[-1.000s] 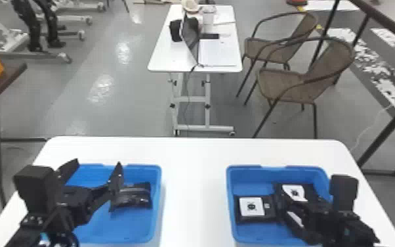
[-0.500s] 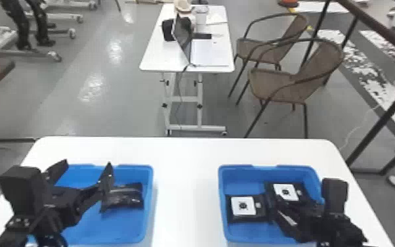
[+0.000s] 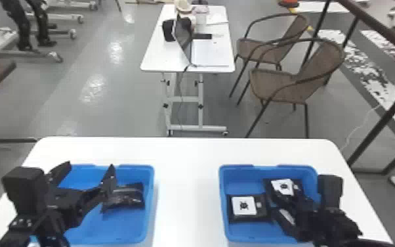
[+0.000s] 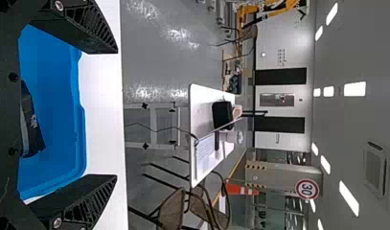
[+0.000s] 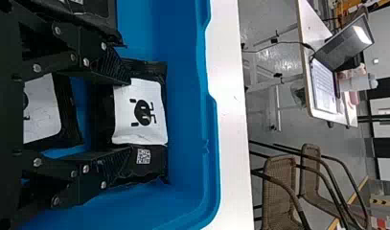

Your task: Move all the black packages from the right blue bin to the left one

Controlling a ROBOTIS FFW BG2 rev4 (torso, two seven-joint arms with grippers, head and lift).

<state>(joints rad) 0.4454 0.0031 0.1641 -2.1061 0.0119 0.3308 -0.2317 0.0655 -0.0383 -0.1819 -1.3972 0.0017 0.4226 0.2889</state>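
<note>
In the head view, my left gripper (image 3: 90, 165) stands open over the left blue bin (image 3: 151, 203), beside a crinkled black package (image 3: 126, 197); in the left wrist view, my left gripper (image 4: 116, 114) has its fingers wide apart with nothing between them. My right gripper (image 3: 272, 200) reaches into the right blue bin (image 3: 223, 197), over a white-labelled black package (image 3: 281, 186). In the right wrist view, my right gripper (image 5: 132, 116) is open, its tips over opposite sides of that package (image 5: 142, 112). Another package (image 3: 244, 206) lies at the bin's left, and a third (image 5: 41, 110) lies partly under the gripper.
A white table (image 3: 187, 197) carries both bins, with a bare strip between them. Beyond it stand a smaller white table (image 3: 154, 59) with a laptop (image 3: 183, 39), and brown chairs (image 3: 275, 82). A dark railing runs along the right.
The head view has turned slightly, so tables and bins appear farther left than a second ago. My right gripper has shifted slightly left over the bin; my left one is nearly still.
</note>
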